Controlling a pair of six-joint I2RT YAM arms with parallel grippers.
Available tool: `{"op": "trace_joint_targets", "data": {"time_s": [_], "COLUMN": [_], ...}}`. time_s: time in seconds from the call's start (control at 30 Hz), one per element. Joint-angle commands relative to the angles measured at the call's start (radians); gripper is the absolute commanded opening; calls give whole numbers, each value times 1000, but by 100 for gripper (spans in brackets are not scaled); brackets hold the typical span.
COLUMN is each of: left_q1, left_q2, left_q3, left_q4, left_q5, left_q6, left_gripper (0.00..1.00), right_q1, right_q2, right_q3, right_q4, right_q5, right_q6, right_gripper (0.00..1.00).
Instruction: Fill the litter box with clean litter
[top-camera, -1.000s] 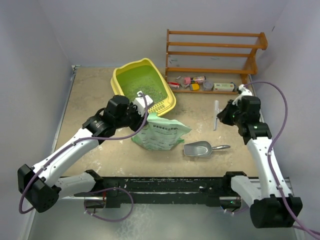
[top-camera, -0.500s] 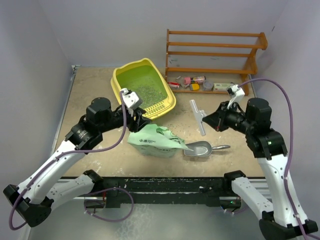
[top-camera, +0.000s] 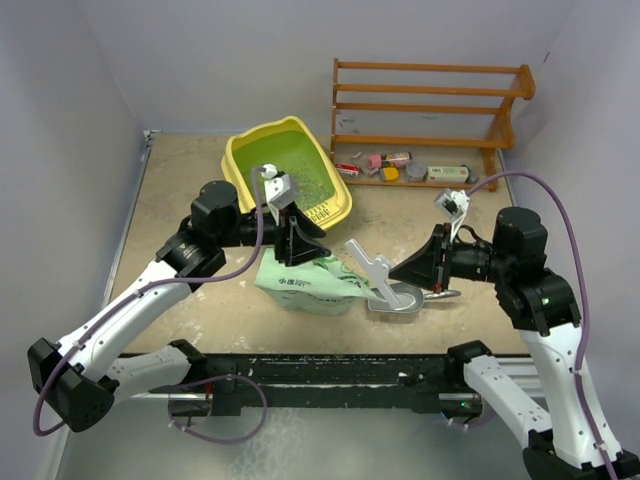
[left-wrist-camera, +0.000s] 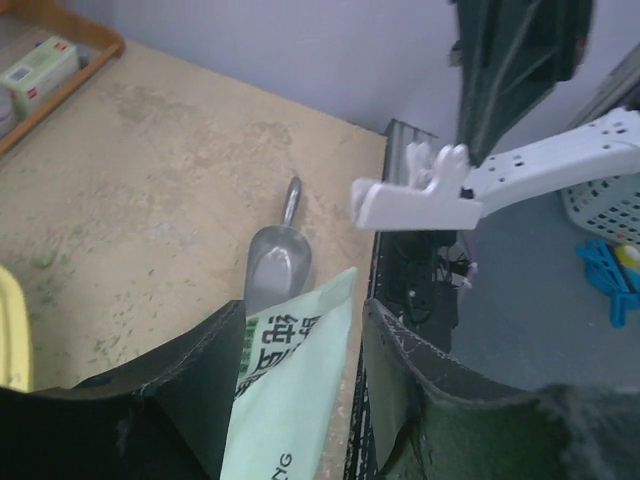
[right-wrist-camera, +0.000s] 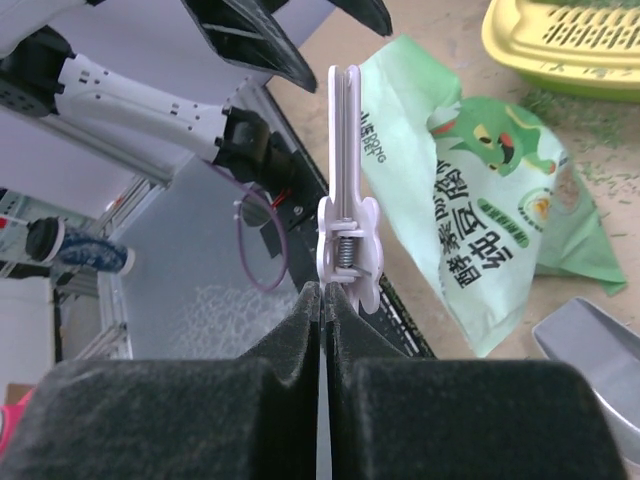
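Note:
The yellow litter box (top-camera: 243, 150) stands at the back centre with grey-green litter (top-camera: 298, 180) on its green floor. The pale-green litter bag (top-camera: 305, 282) stands upright in front of it. My left gripper (top-camera: 304, 248) is open just above the bag; in the left wrist view the bag's corner (left-wrist-camera: 300, 385) lies between the spread fingers (left-wrist-camera: 205, 375). My right gripper (top-camera: 402, 272) is shut on a white bag clip (top-camera: 371, 267), held over the bag's right end. The right wrist view shows the clip (right-wrist-camera: 343, 195) upright in the shut gripper (right-wrist-camera: 322, 300), with the bag (right-wrist-camera: 470, 210) beyond.
A grey metal scoop (top-camera: 405, 298) lies right of the bag, under the clip; it also shows in the left wrist view (left-wrist-camera: 278, 262). A brown wooden rack (top-camera: 430, 105) with small items stands at the back right. The litter box's grille (right-wrist-camera: 590, 30) shows at the right wrist view's top.
The bag still stands upright in front of the litter box. My left gripper swung right over it. My right gripper carried the clip left and up to the bag.

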Motion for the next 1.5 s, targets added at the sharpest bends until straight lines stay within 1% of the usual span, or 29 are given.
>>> {"op": "trace_joint_targets", "data": {"time_s": [0.0,0.1,0.2,0.3,0.4,0.6,0.97,1.2,1.37,1.47], "left_q1": [4,4,3,3,3,3,0,-15,-27,-38], "left_q2": [-30,-25,17,58,103,180,230,259,286,306], "left_q3": [70,85,102,111,114,138,140,135,139,146], "left_q4": [145,155,160,170,199,214,370,361,368,377], "left_q5": [194,315,403,439,486,486,479,504,494,495], "left_q6": [-46,-52,-84,-106,-130,-147,-276,-284,-290,-296], "left_gripper": [55,57,58,61,61,62,60,58,58,56], "right_q1": [12,29,43,49,52,55,55,55,57,57], "right_q2": [52,72,70,56,45,32,45,53,58,62], "right_q3": [55,73,78,71,59,49,30,29,27,26], "right_q4": [-85,-126,-134,-134,-137,-149,-146,-120,-118,-117], "right_q5": [-59,-43,-48,-58,-67,-74,-63,-58,-56,-54], "right_q6": [-54,-88,-101,-102,-103,-118,-133,-126,-126,-126], "right_gripper": [0,0,0,0,0,0,0,0,0,0]}}
